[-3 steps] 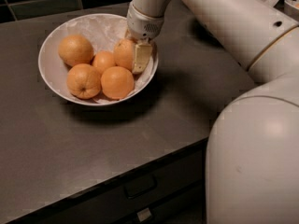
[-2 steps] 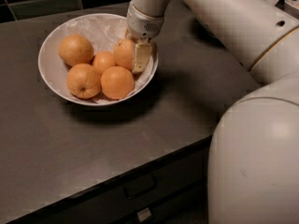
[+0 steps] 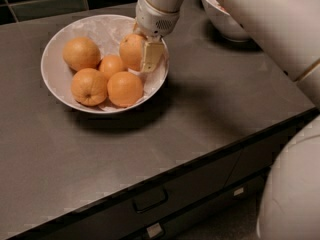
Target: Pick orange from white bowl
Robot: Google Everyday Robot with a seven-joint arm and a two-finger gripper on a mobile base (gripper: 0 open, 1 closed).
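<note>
The white bowl (image 3: 49,76) stands at the back left of the dark counter, lined with crinkled white paper, and holds several oranges. My gripper (image 3: 138,59) reaches down from above into the bowl's right side. It is shut on the orange (image 3: 129,49) nearest the right rim. One pale finger (image 3: 150,56) lies along that orange's right side; the other finger is hidden behind the fruit. The held orange sits slightly above its neighbours.
Other oranges lie at the bowl's left (image 3: 81,53), middle (image 3: 111,65), front left (image 3: 89,86) and front (image 3: 125,88). A smaller white bowl (image 3: 225,23) stands at the back right, partly behind my arm. The counter's front edge runs diagonally, with drawers (image 3: 150,200) below.
The gripper and the orange in it have risen slightly at the bowl's right side. The other oranges and the bowl have not moved.
</note>
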